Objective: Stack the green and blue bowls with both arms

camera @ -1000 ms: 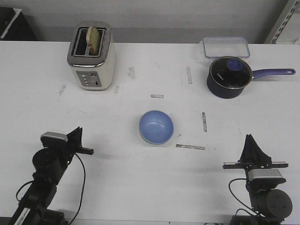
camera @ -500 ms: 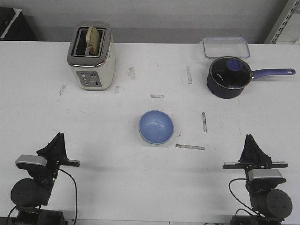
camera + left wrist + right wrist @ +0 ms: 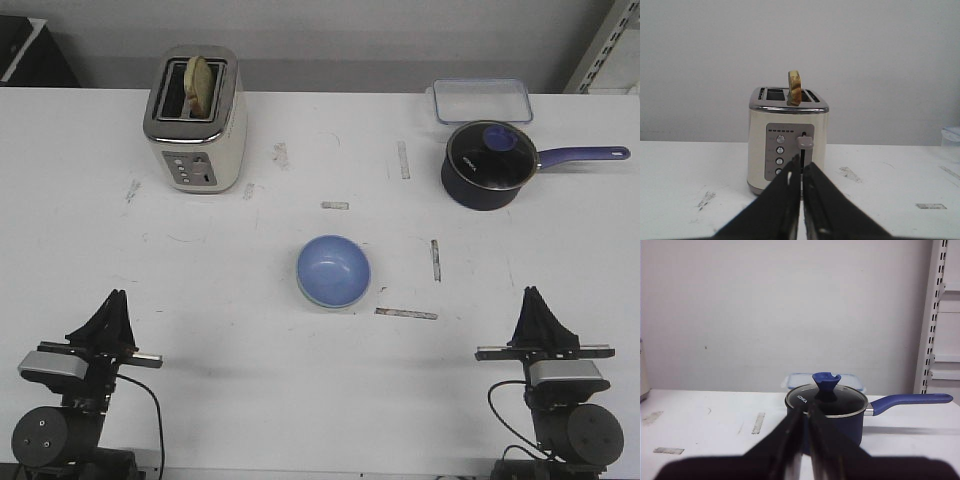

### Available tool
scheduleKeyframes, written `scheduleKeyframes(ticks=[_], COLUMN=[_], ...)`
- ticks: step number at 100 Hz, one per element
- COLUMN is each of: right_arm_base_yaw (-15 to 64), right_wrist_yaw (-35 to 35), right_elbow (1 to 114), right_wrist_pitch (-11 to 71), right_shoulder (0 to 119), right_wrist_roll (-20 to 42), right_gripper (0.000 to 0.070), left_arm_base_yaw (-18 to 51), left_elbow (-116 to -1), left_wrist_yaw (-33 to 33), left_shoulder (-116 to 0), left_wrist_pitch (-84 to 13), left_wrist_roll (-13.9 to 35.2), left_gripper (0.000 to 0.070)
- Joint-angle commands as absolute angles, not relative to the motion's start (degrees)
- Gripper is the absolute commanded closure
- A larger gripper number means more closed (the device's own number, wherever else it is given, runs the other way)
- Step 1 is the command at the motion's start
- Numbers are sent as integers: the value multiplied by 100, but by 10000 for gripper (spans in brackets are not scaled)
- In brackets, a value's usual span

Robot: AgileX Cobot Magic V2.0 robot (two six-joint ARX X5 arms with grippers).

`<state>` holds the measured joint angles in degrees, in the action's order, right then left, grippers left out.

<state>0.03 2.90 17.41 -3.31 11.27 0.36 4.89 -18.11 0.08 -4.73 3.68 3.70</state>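
The light blue bowl (image 3: 334, 268) sits in the middle of the table, nested inside the pale green bowl, of which only a thin rim (image 3: 316, 302) shows under its near edge. My left gripper (image 3: 112, 298) is at the front left, pointing away over the table, shut and empty. In the left wrist view (image 3: 801, 162) its jaws are together, facing the toaster. My right gripper (image 3: 535, 294) is at the front right, shut and empty. In the right wrist view (image 3: 806, 410) it faces the saucepan. Both grippers are far from the bowls. Neither wrist view shows the bowls.
A cream toaster (image 3: 195, 122) with a slice of bread stands at the back left. A dark blue saucepan (image 3: 488, 163) with a glass lid and long handle is at the back right, with a clear plastic box (image 3: 481, 99) behind it. Tape marks lie around the bowls.
My left arm has drawn back toward the front left edge and turned to point straight ahead. The right arm and the bowls have not moved.
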Motion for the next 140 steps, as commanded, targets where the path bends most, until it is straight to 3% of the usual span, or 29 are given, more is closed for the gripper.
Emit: scheduleKeyframes(ticks=[1, 73, 140], right_arm_base_yaw=[3, 3, 3], right_wrist_yaw=[285, 285, 285], right_elbow=[1756, 1756, 1756], right_wrist_pitch=[-401, -401, -399], right_shoulder=[1118, 1118, 1118], right_wrist_roll=[14, 12, 12], right_gripper=[692, 692, 693], left_arm_base_yaw=[489, 333, 156], left_elbow=[-1634, -69, -71], left_wrist_yaw=[19, -64, -54], left_shoulder=[-427, -19, -19], left_wrist_pitch=[480, 1002, 939], left_wrist_roll=[301, 294, 67], left_gripper=[699, 699, 699])
